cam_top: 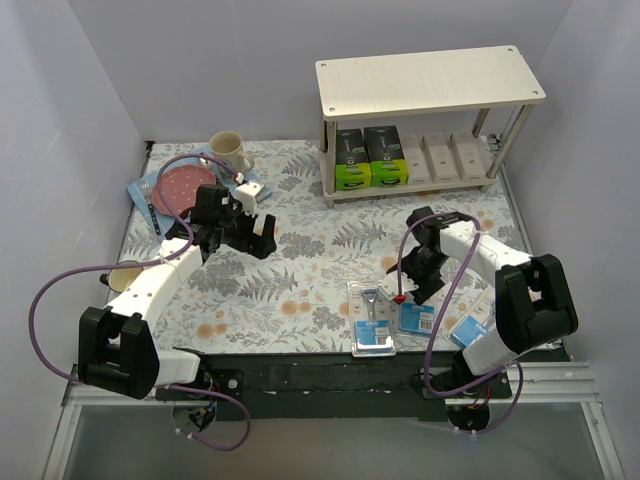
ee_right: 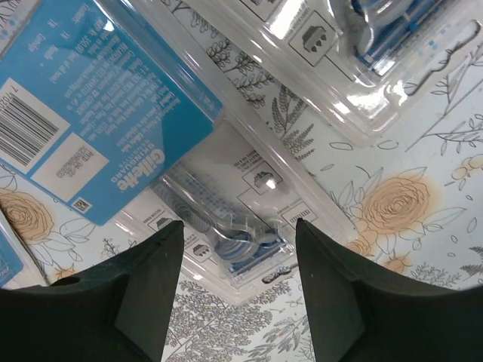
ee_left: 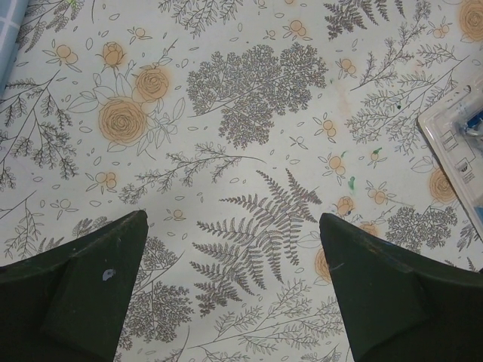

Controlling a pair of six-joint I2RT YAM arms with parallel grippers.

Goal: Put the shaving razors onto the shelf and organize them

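Observation:
The shelf (cam_top: 430, 82) stands at the back right. Its lower board holds two black-and-lime-green razor boxes (cam_top: 368, 159) and slim white boxes (cam_top: 452, 155). Three blue-carded blister packs lie on the floral cloth at the front: one at the left (cam_top: 370, 318), one in the middle (cam_top: 415, 317), one at the right (cam_top: 470, 328). My right gripper (cam_top: 422, 290) is open and hangs low over the middle pack (ee_right: 113, 113), its jaws (ee_right: 240, 234) either side of the pack's clear end. My left gripper (cam_top: 258, 238) is open and empty over bare cloth (ee_left: 234, 226). A pack's corner (ee_left: 460, 143) shows at that view's right edge.
A cream mug (cam_top: 230, 152) and a round pink plate (cam_top: 185, 185) on a blue cloth (cam_top: 143, 195) sit at the back left. Another blister pack (ee_right: 362, 53) lies close beside the one under my right gripper. White walls enclose the table.

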